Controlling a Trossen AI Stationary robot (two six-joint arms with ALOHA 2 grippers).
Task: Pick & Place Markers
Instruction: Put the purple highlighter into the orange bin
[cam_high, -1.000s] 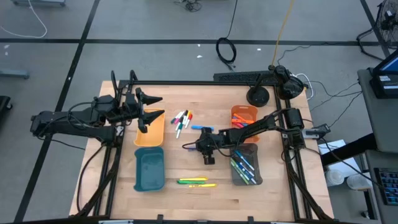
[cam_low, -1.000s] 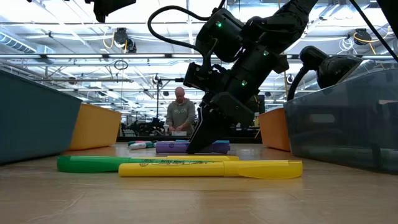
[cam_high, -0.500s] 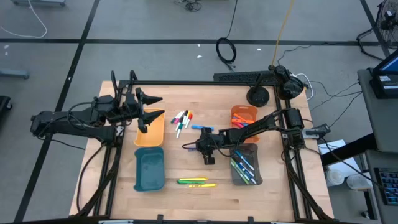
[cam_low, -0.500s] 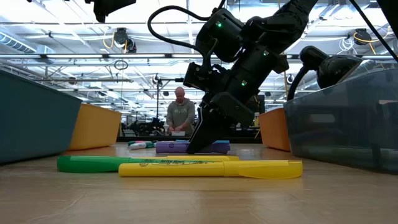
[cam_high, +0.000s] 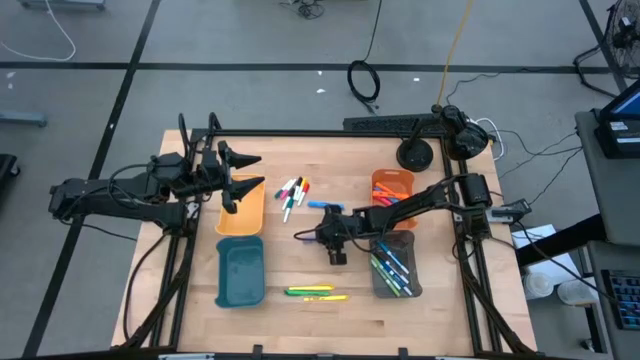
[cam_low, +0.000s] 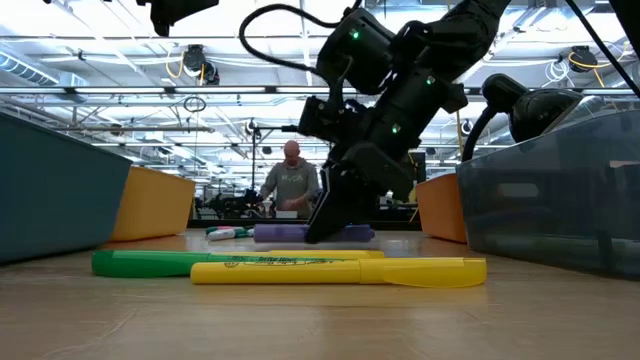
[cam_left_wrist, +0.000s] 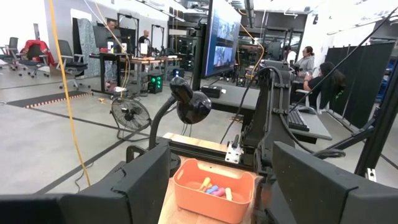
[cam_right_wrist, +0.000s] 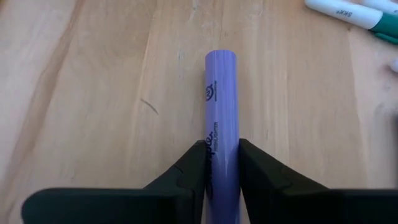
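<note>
Grey concrete floor (cam_high: 250, 40) with dark lines, desks (cam_left_wrist: 134, 62), a standing fan (cam_left_wrist: 130, 115), bright ceiling lights (cam_low: 90, 45).

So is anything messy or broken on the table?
Nothing looks broken. Some markers just lie loose: a small pile mid-table and three highlighters near the front. The right gripper pinches a purple highlighter.

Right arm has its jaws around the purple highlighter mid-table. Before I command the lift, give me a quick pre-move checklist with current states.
1. Right gripper jaws shut on the purple highlighter: ok.
2. Grip centred on the barrel, highlighter in line with the jaws: ok.
3. Highlighter off the table: cannot tell; it sits very low in the low view.
4. Nearby white-bodied markers outside the jaws: ok.
5. Left gripper parked open over the yellow tray, out of the way: ok.
6. Grey tray has room: ok.
</note>
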